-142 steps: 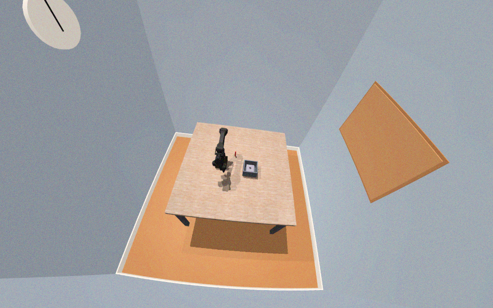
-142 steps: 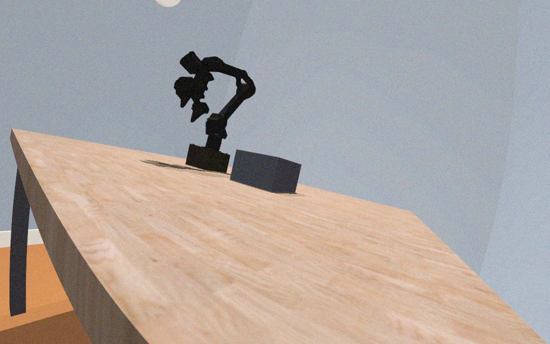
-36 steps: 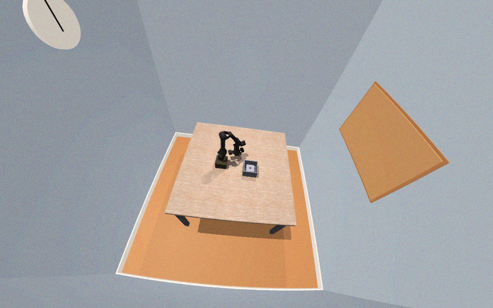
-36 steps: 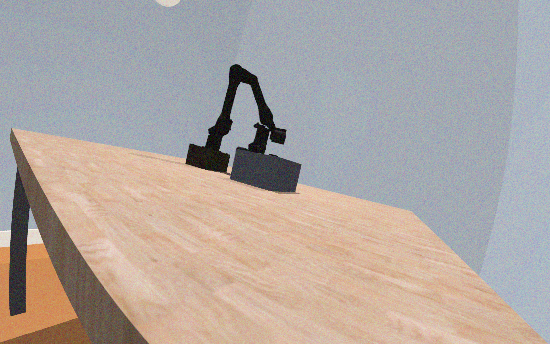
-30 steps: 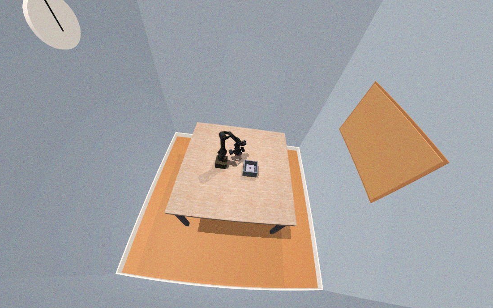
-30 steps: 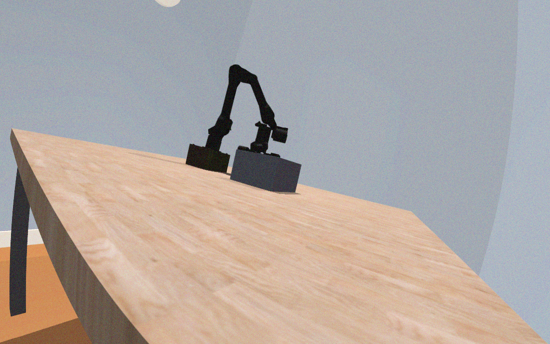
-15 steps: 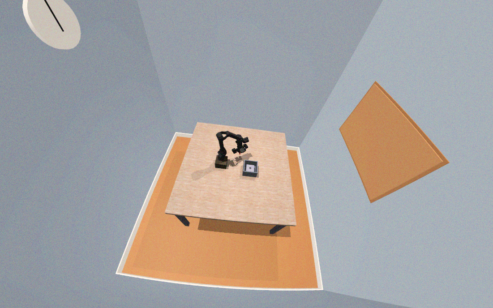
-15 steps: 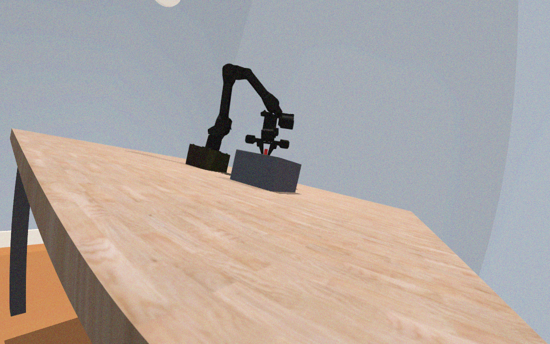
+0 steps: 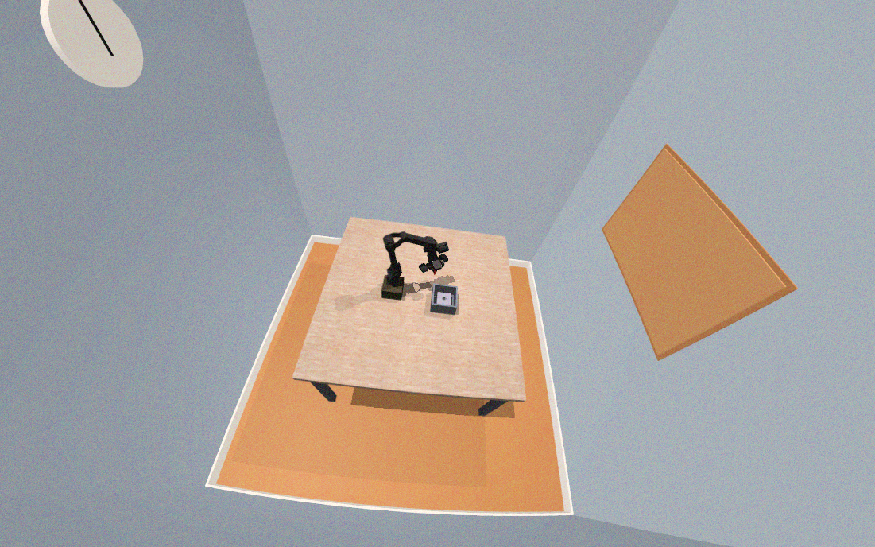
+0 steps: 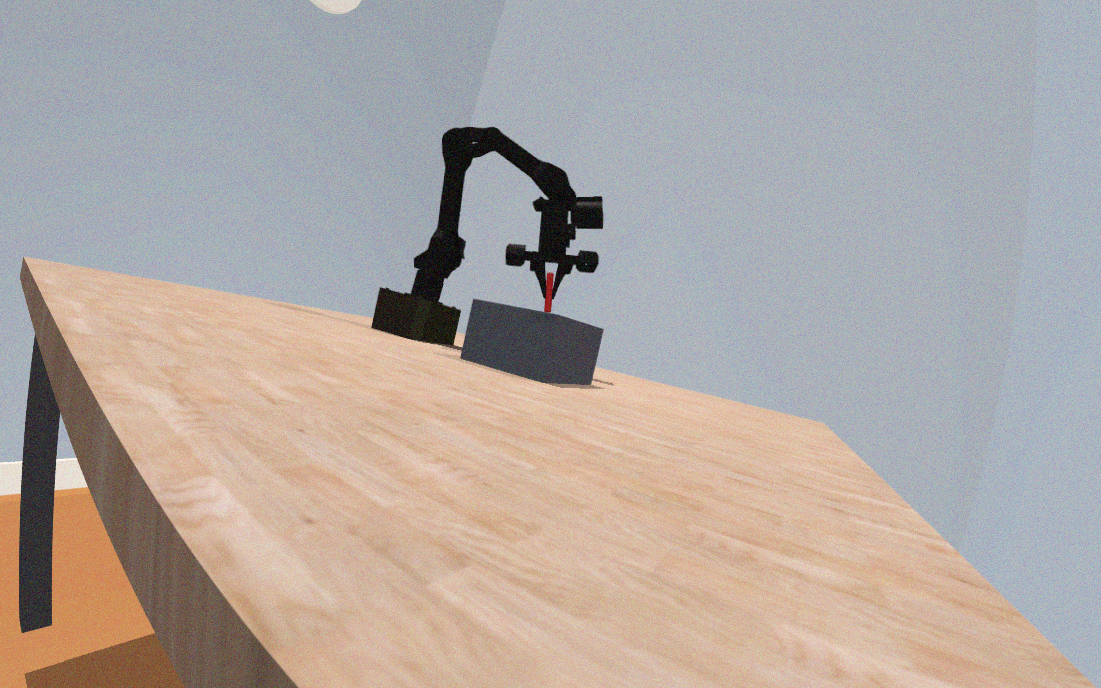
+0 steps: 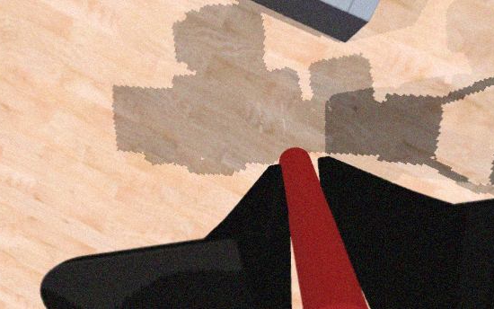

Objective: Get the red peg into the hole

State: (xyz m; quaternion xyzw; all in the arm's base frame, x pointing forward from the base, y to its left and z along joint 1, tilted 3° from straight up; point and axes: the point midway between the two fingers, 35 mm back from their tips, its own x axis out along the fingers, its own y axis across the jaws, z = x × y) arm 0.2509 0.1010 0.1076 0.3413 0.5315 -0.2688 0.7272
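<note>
The claw (image 9: 435, 270) (image 10: 548, 294) (image 11: 300, 172) is clamping the red peg (image 9: 435, 272) (image 10: 548, 293) (image 11: 316, 233) between its fingers, and the peg is hanging above the counter (image 9: 400, 353) (image 10: 469, 478) (image 11: 31, 135), its lower end poking out below the fingertips. In the exterior view its long axis is running close to upright, with perhaps a slight lean.

The open box (image 9: 443, 310) (image 10: 507, 341) (image 11: 323, 14) is standing off to one side of the claw, not beneath it; the wrist view is catching just one corner at its upper edge. The pale plate (image 9: 439, 294) with its hole is lying at the box's bottom. Picking up seems done; carrying seems to be the step in hand. The coming move is probably calling for a sideways shift over the box, keeping the peg's tip above the wall and its axis square to the hole before lowering.
</note>
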